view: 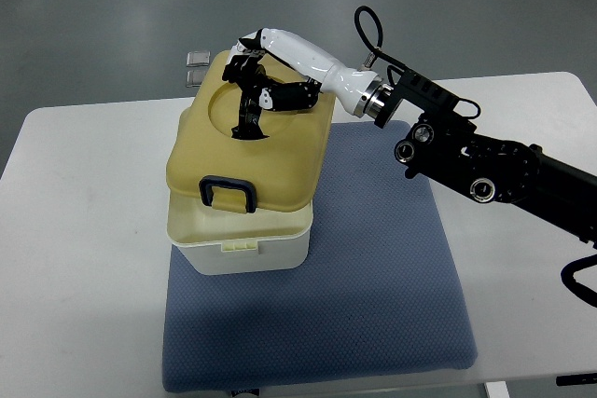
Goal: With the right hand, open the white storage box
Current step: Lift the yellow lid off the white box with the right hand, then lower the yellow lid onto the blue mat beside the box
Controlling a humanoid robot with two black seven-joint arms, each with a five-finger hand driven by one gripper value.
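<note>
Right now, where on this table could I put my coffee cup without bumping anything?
The blue mat is bare right of the storage box and below the right arm. The white table left of the box is bare too. The box's far end is crowded: the right hand is lifting the lid.

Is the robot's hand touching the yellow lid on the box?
Touching. The top view shows the right hand holding the raised yellow lid, its dark fingers closed on the grip in the middle of the top.
</note>
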